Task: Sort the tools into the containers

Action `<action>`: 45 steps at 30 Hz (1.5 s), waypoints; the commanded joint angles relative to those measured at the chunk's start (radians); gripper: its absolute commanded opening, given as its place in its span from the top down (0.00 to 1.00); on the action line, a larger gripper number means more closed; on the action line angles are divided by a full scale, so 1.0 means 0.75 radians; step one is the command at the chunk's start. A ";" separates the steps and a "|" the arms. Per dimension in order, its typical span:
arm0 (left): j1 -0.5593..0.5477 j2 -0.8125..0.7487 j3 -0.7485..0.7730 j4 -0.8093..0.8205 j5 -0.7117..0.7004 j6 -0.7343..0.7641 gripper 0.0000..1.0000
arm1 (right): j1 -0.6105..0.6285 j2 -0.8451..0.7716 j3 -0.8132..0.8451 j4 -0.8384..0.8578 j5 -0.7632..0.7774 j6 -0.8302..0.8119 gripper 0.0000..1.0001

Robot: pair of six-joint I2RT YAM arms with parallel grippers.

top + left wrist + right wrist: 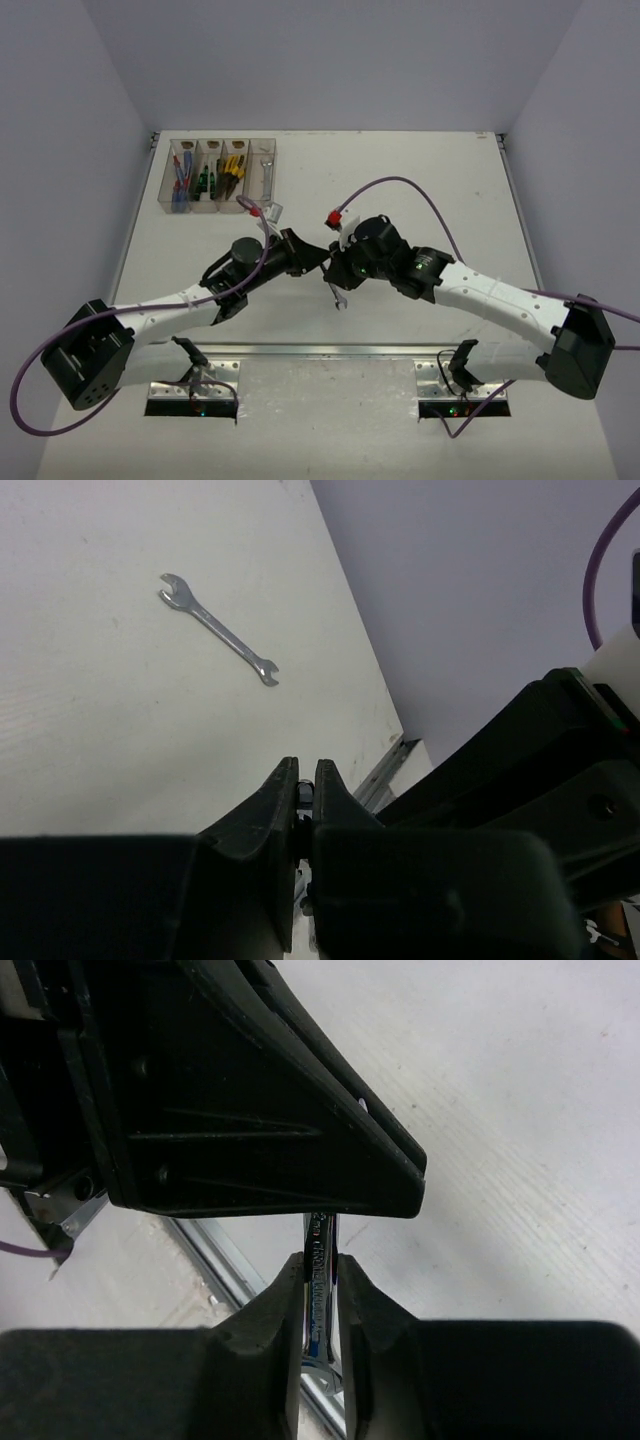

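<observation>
A silver open-end wrench (319,1290) stands on edge between my right gripper's (320,1265) fingers, which are shut on its shaft. Its upper end runs up into my left gripper (307,772), whose jaws are nearly closed on a sliver of silver metal. In the top view both grippers meet at the table's middle, left (318,257) and right (335,275), with the wrench's lower end (338,298) hanging below them. A second silver wrench (218,630) lies flat on the table. The containers (165,195) stand at the far left.
The bins hold blue screwdrivers (179,182), green-black screwdrivers (205,182), yellow and orange pliers (233,168) and a wrench (266,165). Purple cables (400,183) loop over both arms. A metal rail (330,348) runs along the near table edge.
</observation>
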 commanded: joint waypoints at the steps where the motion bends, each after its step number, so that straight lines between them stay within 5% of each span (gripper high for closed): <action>1: -0.007 -0.042 0.131 -0.048 -0.066 0.085 1.00 | 0.009 -0.029 0.058 0.081 0.085 0.006 0.61; 3: 0.017 -0.064 0.256 -0.282 -0.143 0.228 1.00 | 0.006 -0.081 0.024 0.042 0.203 0.010 0.01; 6: 0.244 0.037 0.507 -0.674 -0.353 0.484 1.00 | -0.023 -0.182 -0.019 -0.098 0.427 0.044 0.01; 11: 0.528 0.461 1.077 -1.071 -0.647 0.649 1.00 | -0.267 -0.379 -0.134 -0.174 0.357 0.076 0.01; 20: 0.748 1.195 2.078 -1.329 -0.573 0.950 1.00 | -0.330 -0.466 -0.284 -0.274 0.368 0.034 0.01; 25: 0.749 1.402 2.322 -1.395 -0.444 1.054 1.00 | -0.329 -0.410 -0.282 -0.279 0.313 0.023 0.01; 30: 0.747 1.475 2.306 -1.369 -0.387 1.030 0.97 | -0.330 -0.378 -0.280 -0.280 0.288 0.015 0.01; 32: 0.747 1.503 2.301 -1.378 -0.346 1.021 0.88 | -0.331 -0.369 -0.280 -0.279 0.288 0.013 0.01; 33: 0.746 1.517 2.301 -1.385 -0.303 1.016 0.78 | -0.331 -0.363 -0.280 -0.279 0.291 0.009 0.01; 36: 0.734 1.500 2.310 -1.424 -0.243 0.962 0.14 | -0.335 -0.305 -0.261 -0.281 0.299 0.011 0.01; 37: 0.730 1.470 2.313 -1.437 -0.241 0.948 0.05 | -0.343 -0.282 -0.253 -0.280 0.280 0.012 0.01; 41: 0.718 1.179 2.162 -1.484 -0.175 0.807 0.00 | -0.356 -0.140 -0.176 -0.280 0.161 -0.004 0.01; 43: 0.706 0.936 1.796 -1.372 -0.095 0.687 0.00 | -0.359 -0.053 -0.117 -0.279 0.180 -0.025 0.01; 45: 0.674 0.482 1.411 -1.202 -0.043 0.601 0.00 | -0.389 0.041 -0.046 -0.286 0.235 -0.062 0.01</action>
